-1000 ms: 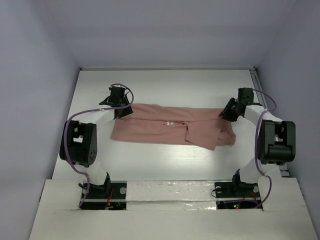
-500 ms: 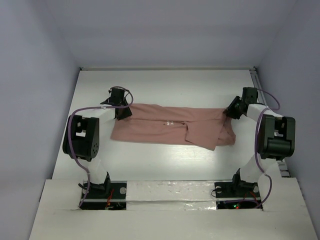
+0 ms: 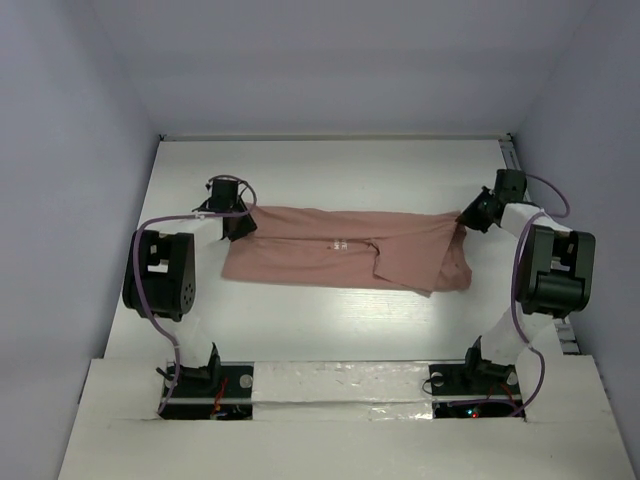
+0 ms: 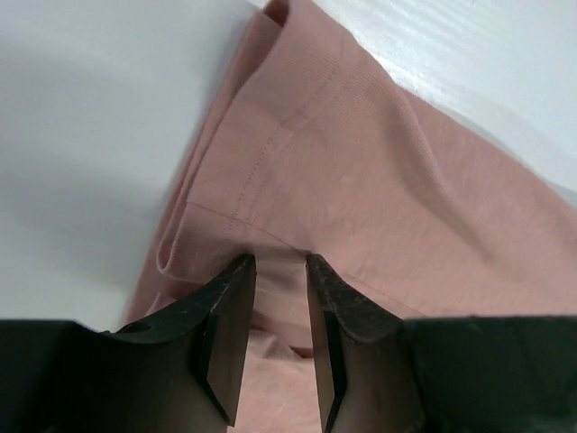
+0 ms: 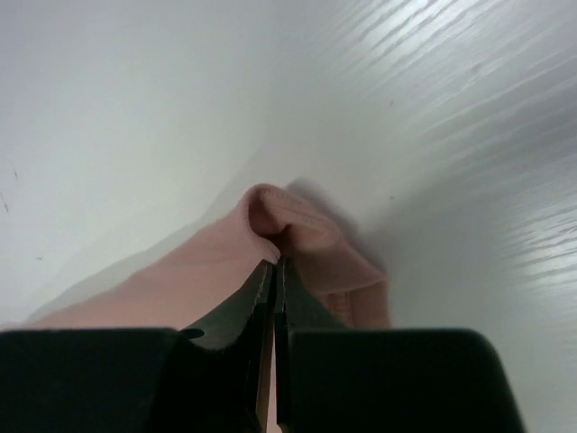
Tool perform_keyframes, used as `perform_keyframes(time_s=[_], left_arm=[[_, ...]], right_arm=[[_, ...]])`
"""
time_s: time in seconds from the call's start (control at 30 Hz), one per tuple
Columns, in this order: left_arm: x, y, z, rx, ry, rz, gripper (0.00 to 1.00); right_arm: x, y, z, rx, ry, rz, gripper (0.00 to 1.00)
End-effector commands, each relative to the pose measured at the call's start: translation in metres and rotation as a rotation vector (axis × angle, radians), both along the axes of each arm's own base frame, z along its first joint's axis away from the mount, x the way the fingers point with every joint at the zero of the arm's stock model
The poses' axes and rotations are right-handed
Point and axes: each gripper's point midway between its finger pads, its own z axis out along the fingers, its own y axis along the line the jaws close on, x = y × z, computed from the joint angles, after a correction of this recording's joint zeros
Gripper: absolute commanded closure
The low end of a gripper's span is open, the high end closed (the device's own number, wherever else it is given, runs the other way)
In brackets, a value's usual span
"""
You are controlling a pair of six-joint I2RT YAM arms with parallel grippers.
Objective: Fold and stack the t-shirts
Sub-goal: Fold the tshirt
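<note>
The salmon-pink t-shirt lies spread in a long band across the middle of the white table, its right part folded over with a flap pointing toward the near edge. My left gripper is at the shirt's far left corner; in the left wrist view the jaws stand a little apart with the pink cloth under them. My right gripper is at the far right corner; in the right wrist view it is shut on a bunched edge of the cloth.
Grey walls enclose the table on the left, back and right. A metal rail runs along the right edge. A white board covers the near edge between the arm bases.
Both grippers have moved outward, the left to the left and the right to the right. The shirt's far edge has been drawn longer and straighter between them.
</note>
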Motion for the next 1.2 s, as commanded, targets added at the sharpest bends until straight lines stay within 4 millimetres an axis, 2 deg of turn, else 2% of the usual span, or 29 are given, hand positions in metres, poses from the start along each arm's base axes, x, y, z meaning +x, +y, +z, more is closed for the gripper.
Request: perform_keyframes(time_s=[0.0,0.07,0.27,0.3,0.37,0.4,0.43,0.47,0.5,0.53,0.57,0.6,0.63,0.67,0.7,0.73,0.77,0.8,0.83,0.87,0.9,0.93,1.0,1.07,1.17], left_arm=[[-0.025,0.020,-0.027,0.005,0.090,0.059,0.72],[-0.027,0.020,-0.029,0.001,0.092,0.060,0.72],[-0.029,0.018,-0.023,-0.009,0.082,0.058,0.72],[-0.025,0.018,-0.016,-0.010,0.065,0.057,0.71],[-0.019,0.018,0.008,-0.015,0.018,0.056,0.71],[-0.012,0.017,0.026,-0.021,-0.023,0.057,0.70],[-0.007,0.017,0.052,-0.028,-0.091,0.055,0.70],[0.000,0.020,0.069,-0.018,-0.139,0.070,0.61],[0.006,0.026,0.083,-0.017,-0.180,0.090,0.58],[0.009,0.026,0.090,-0.019,-0.194,0.093,0.56],[0.013,0.029,0.092,-0.019,-0.194,0.097,0.56],[0.022,0.029,0.096,-0.015,-0.201,0.094,0.56],[0.023,0.034,0.075,0.003,-0.134,0.099,0.56],[0.026,0.039,0.068,0.007,-0.112,0.108,0.57],[0.033,0.038,0.066,0.008,-0.107,0.103,0.57],[0.036,0.039,0.053,0.016,-0.081,0.101,0.57],[0.039,0.038,0.050,0.018,-0.079,0.093,0.57],[0.044,0.037,0.050,0.016,-0.085,0.088,0.57],[0.046,0.037,0.041,0.021,-0.064,0.084,0.57],[0.050,0.036,0.041,0.014,-0.073,0.074,0.56],[0.056,0.033,0.041,0.006,-0.094,0.061,0.55],[0.059,0.033,0.040,0.005,-0.099,0.061,0.55],[0.067,0.032,0.042,0.003,-0.109,0.063,0.54],[0.070,0.033,0.031,0.007,-0.085,0.059,0.53],[0.072,0.033,0.017,0.018,-0.055,0.048,0.54]], right_arm=[[0.028,-0.027,0.020,-0.055,-0.081,-0.035,0.93],[0.032,-0.026,0.011,-0.045,-0.057,-0.021,0.91],[0.047,-0.025,0.008,-0.031,-0.082,-0.011,0.77],[0.049,-0.027,0.007,-0.037,-0.076,-0.014,0.76],[0.052,-0.030,0.017,-0.055,-0.077,-0.011,0.72],[0.052,-0.031,0.022,-0.058,-0.080,-0.012,0.67],[0.048,-0.032,0.040,-0.071,-0.105,-0.019,0.63],[0.042,-0.030,0.047,-0.068,-0.107,-0.021,0.59],[0.036,-0.027,0.054,-0.063,-0.121,-0.023,0.58],[0.030,-0.017,0.078,-0.058,-0.181,-0.003,0.59],[0.015,-0.005,0.067,-0.032,-0.163,0.008,0.64],[0.008,0.005,0.067,-0.021,-0.163,0.028,0.80],[0.000,0.015,0.065,-0.013,-0.158,0.048,0.90],[-0.008,0.031,0.066,0.011,-0.158,0.075,1.00],[-0.022,0.042,0.053,0.040,-0.120,0.093,1.00],[-0.029,0.052,0.050,0.066,-0.110,0.115,1.00],[-0.038,0.065,0.050,0.077,-0.102,0.142,1.00],[-0.051,0.067,0.037,0.085,-0.060,0.137,0.94],[-0.059,0.064,0.030,0.075,-0.028,0.117,0.86],[-0.065,0.061,0.025,0.061,-0.019,0.106,0.79],[-0.076,0.056,0.017,0.032,-0.003,0.084,0.68],[-0.079,0.053,0.014,0.018,0.003,0.073,0.63],[-0.080,0.050,0.005,0.003,0.018,0.069,0.62],[-0.076,0.055,-0.003,0.027,0.018,0.086,0.63],[-0.068,0.054,-0.014,0.039,0.027,0.069,0.71]])
